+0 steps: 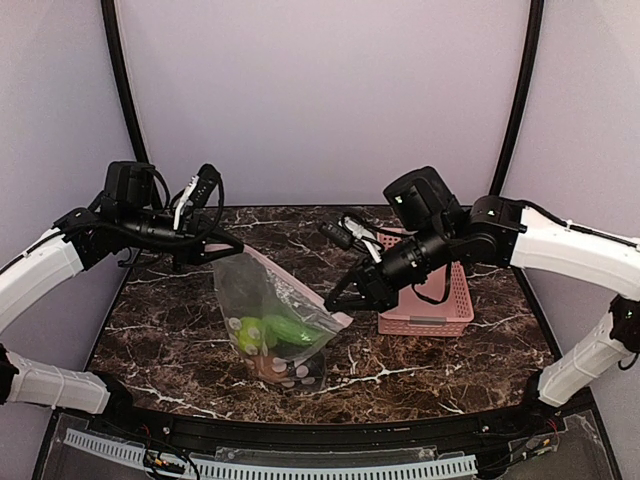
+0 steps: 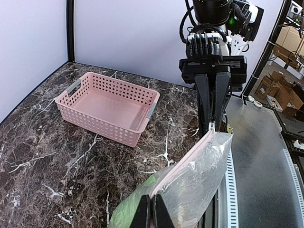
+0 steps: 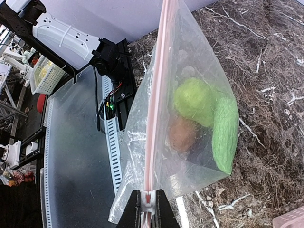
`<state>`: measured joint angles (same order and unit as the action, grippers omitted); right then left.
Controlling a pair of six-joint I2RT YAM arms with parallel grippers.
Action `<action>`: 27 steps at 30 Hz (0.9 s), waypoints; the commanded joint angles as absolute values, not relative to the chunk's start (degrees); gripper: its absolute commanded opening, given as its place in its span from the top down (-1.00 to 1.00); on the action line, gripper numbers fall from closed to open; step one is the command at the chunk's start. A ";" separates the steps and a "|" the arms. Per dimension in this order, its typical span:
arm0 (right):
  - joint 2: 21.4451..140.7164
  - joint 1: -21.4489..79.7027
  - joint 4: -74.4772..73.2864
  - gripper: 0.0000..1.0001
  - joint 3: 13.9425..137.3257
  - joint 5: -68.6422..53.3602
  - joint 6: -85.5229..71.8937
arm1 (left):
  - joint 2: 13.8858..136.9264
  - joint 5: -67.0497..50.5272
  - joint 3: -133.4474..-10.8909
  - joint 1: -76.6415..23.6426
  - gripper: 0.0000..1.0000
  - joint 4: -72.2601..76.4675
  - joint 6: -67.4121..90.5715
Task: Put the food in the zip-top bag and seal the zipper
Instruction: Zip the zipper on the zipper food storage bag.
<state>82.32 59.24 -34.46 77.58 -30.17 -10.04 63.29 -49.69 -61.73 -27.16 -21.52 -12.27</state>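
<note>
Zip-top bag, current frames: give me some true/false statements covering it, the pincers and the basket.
1. The food is inside the zip-top bag. True.
2. The pink basket holds one fruit. False: it is empty.
3. The left pincer and right pincer each grip one end of the zipper. True.
4. The bag lies flat on the table. False: it hangs from its zipper edge, held up between the two pincers.
</note>
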 commanded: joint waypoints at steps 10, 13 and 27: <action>78.08 59.16 -38.97 1.00 73.02 -30.33 -13.08 | 60.90 -46.44 -61.35 -25.58 0.99 -21.12 -12.76; 77.54 59.19 -38.98 1.00 72.63 -30.12 -13.34 | 60.82 -46.36 -61.41 -25.53 0.99 -21.15 -12.71; 77.18 59.19 -38.07 -0.11 74.72 -26.52 -13.58 | 61.50 -49.29 -61.53 -25.41 0.85 -20.09 -11.03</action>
<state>78.41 59.24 -35.73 73.58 -29.15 -13.02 62.63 -48.47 -61.63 -26.57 -21.45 -12.25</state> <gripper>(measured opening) 0.328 0.012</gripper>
